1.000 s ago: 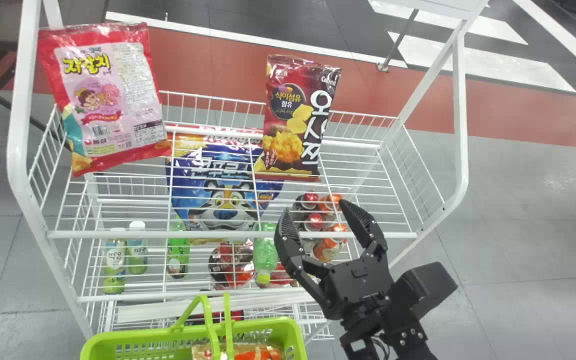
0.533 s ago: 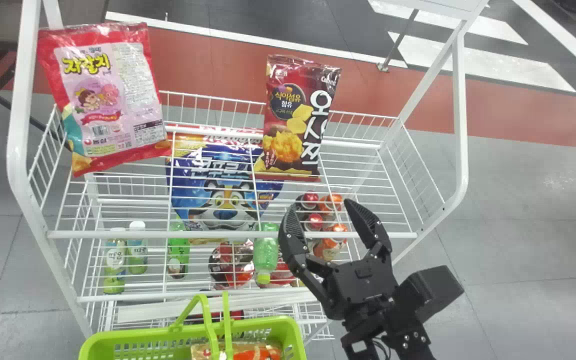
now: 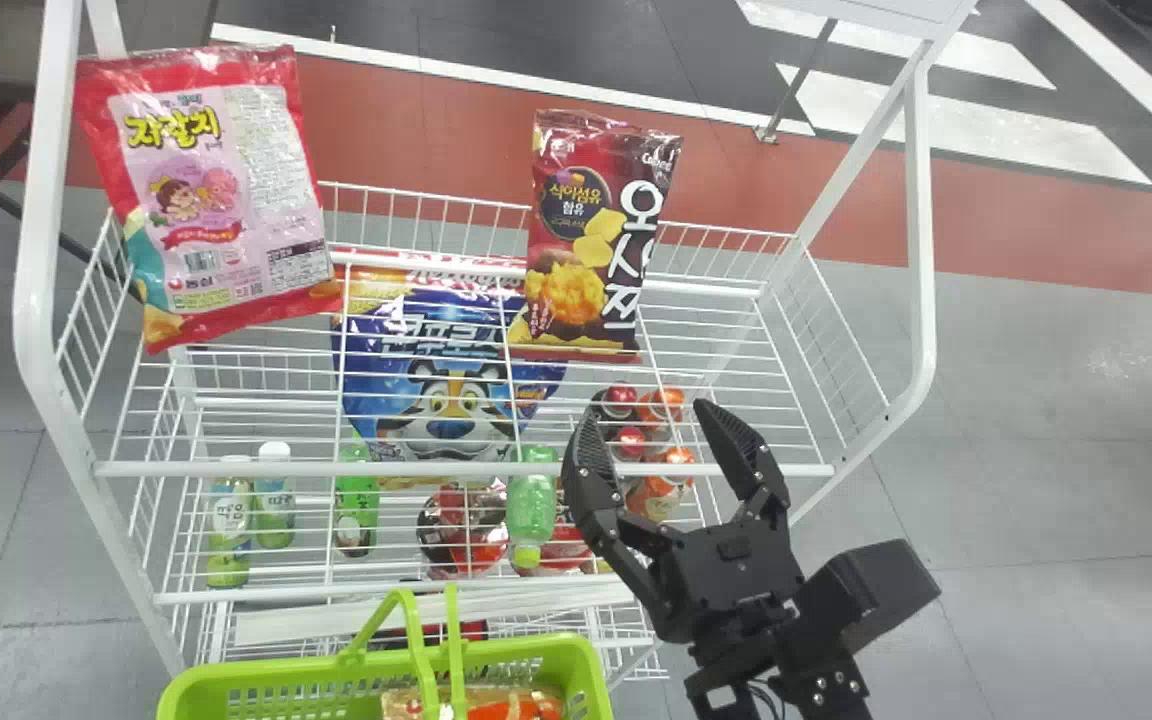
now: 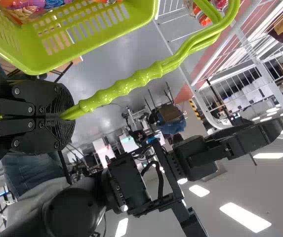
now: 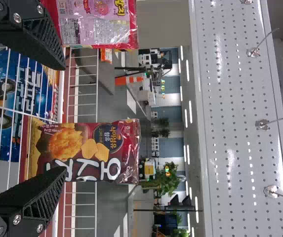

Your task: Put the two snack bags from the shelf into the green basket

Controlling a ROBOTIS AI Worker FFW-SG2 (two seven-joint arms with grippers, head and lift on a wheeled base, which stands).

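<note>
Over the front right of the shelf, my right gripper (image 3: pixel 648 438) stands open in the head view, in front of the dark red snack bag (image 3: pixel 591 240), not touching it. A red and pink snack bag (image 3: pixel 221 190) leans at the shelf's left end. In the right wrist view, the dark red bag (image 5: pixel 84 150) shows beyond my right gripper (image 5: pixel 64 118), between its two fingers. The green basket (image 3: pixel 576 660) is at the bottom of the head view with a packet inside. My left gripper (image 4: pixel 64 117) is shut on the basket's handle (image 4: pixel 119 90), beside the basket (image 4: pixel 42 59).
The white wire shelf (image 3: pixel 466 468) has a front rail, side walls and tall posts. Below the top tier lie a blue cereal bag (image 3: pixel 436 370), several bottles (image 3: pixel 531 505) and cups. A perforated white panel (image 5: pixel 235 118) stands beyond the bags in the right wrist view.
My right gripper has shifted slightly to the right in the head view, still open. Both snack bags and the shelf have kept their places.
</note>
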